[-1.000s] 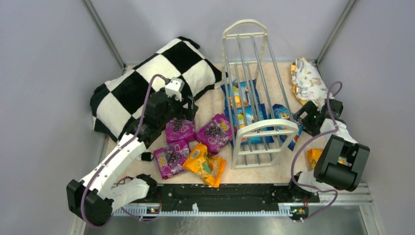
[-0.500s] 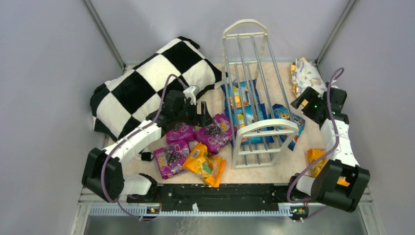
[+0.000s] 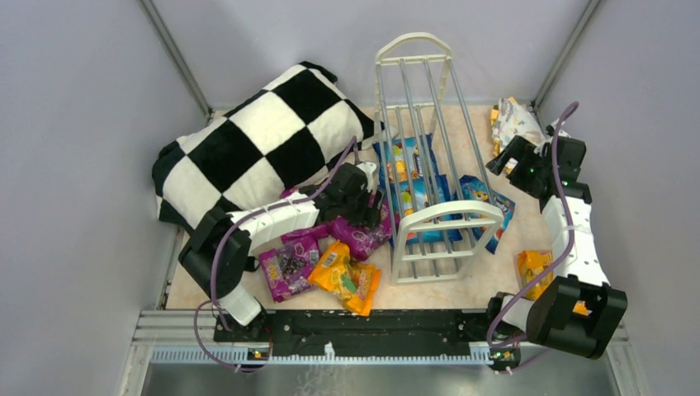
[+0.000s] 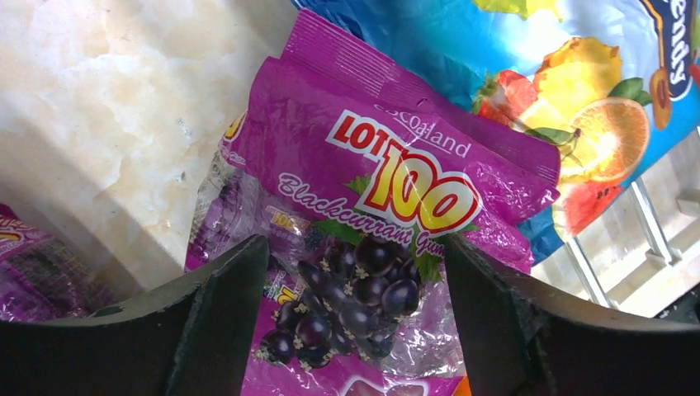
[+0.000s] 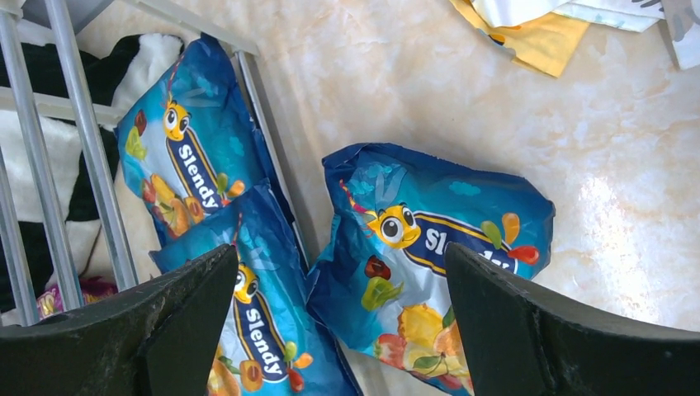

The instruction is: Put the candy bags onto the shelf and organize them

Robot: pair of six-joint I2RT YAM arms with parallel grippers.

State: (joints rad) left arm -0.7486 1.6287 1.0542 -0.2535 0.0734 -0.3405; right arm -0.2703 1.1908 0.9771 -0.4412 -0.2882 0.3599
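Observation:
The shelf (image 3: 446, 216) is a white wire rack in mid-table, and its rods (image 5: 82, 140) show in the right wrist view. Two blue Slendy bags (image 3: 409, 177) lie under the rods, and a third blue bag (image 3: 483, 198) lies just right of the rack. My left gripper (image 3: 374, 214) is open, low over a purple blackcurrant bag (image 4: 388, 198), with a finger on either side of it. My right gripper (image 3: 505, 163) is open and empty above the third blue bag (image 5: 429, 239).
Two more purple bags (image 3: 289, 264) and orange bags (image 3: 347, 276) lie near the front left. Another orange bag (image 3: 532, 266) lies by the right arm. A black-and-white checkered pillow (image 3: 256, 144) fills the back left. A crumpled white-and-yellow wrapper (image 3: 516, 124) sits at the back right.
My left arm has swung right from the pillow's edge to the purple bag beside the rack. My right arm has lifted higher above the table, its gripper now near the crumpled wrapper.

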